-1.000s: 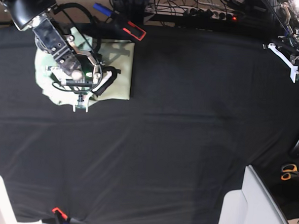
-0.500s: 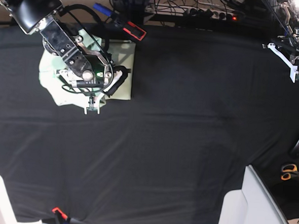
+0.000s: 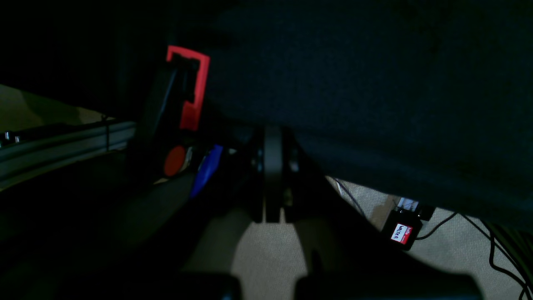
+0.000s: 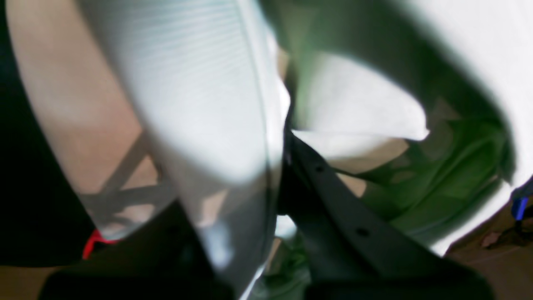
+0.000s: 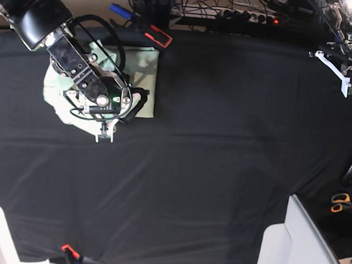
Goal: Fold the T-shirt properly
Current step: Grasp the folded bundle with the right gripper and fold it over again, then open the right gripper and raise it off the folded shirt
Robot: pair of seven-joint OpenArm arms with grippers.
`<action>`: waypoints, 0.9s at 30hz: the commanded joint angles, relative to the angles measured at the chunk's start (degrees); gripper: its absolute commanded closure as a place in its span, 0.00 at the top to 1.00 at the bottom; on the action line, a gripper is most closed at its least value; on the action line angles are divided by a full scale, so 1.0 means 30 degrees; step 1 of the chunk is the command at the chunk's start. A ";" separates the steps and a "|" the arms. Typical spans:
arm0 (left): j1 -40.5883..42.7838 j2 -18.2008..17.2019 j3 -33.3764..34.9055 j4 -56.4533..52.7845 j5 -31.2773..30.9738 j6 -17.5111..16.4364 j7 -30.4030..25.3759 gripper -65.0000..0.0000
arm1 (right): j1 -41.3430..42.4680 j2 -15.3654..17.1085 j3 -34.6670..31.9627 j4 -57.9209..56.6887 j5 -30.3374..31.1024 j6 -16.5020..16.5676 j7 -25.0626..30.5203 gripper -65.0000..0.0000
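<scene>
Base view showed the black tablecloth filling most of the frame. On it, in the upper left of the frame, lay the T-shirt, bunched into a pale green heap with one squared edge on its right side. The right arm reached down over that heap, and the right gripper sat at the heap's lower edge, fingers pressed nearly together; whether they pinched cloth could not be told, though the right wrist view was filled with blurred pale fabric. In the upper right corner hung the left gripper, well apart from the shirt, fingers pressed together on nothing. Orange-handled scissors lay at the right edge.
</scene>
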 commanded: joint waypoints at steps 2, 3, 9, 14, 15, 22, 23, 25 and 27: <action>-0.0003 -0.0305 -0.0062 0.0273 -0.0011 0.0046 -0.0276 0.00 | 0.0319 -0.0394 0.0039 0.0324 -0.0115 -0.0092 0.0082 0.00; -0.0003 -0.0305 -0.0062 0.0273 -0.0011 0.0046 -0.0276 0.00 | 0.0319 -0.0482 -0.0108 0.0266 -0.0115 -0.0092 0.0082 0.00; -0.0003 -0.0305 -0.0062 0.0273 -0.0011 0.0046 -0.0276 0.00 | 0.0378 -0.1068 -0.1104 0.0207 -0.0115 -0.0092 0.0111 0.00; -0.0003 -0.0305 -0.0062 0.0273 -0.0011 0.0046 -0.0276 0.00 | 0.0378 -0.1098 -0.1104 0.0178 -0.0145 -0.0092 0.0141 0.02; -0.0003 -0.0305 -0.0062 0.0273 -0.0011 0.0046 -0.0276 0.00 | 0.0378 -0.1068 -0.1104 0.0178 -0.0145 -0.0092 0.0141 0.02; -0.0003 -0.0305 -0.0062 0.0273 -0.0011 0.0046 -0.0276 0.00 | 0.0407 -0.1449 -0.1134 0.0383 -0.0145 -0.0092 0.0170 0.45; -0.0003 -0.0305 -0.0062 0.0273 -0.0011 0.0046 -0.0276 0.00 | 0.0407 -0.1596 -0.1134 0.0383 -0.0115 -0.0092 0.0141 0.55; -0.0003 -0.0305 -0.0062 0.0273 -0.0011 0.0046 -0.0276 0.00 | 0.0378 -0.1772 -0.1134 0.0676 -0.0057 -0.0092 0.0141 0.73; -0.0003 -0.0305 -0.0062 0.0244 -0.0011 0.0046 -0.0276 0.00 | 0.0348 -0.2123 -0.1163 0.1409 -0.0057 -0.0092 0.0053 0.82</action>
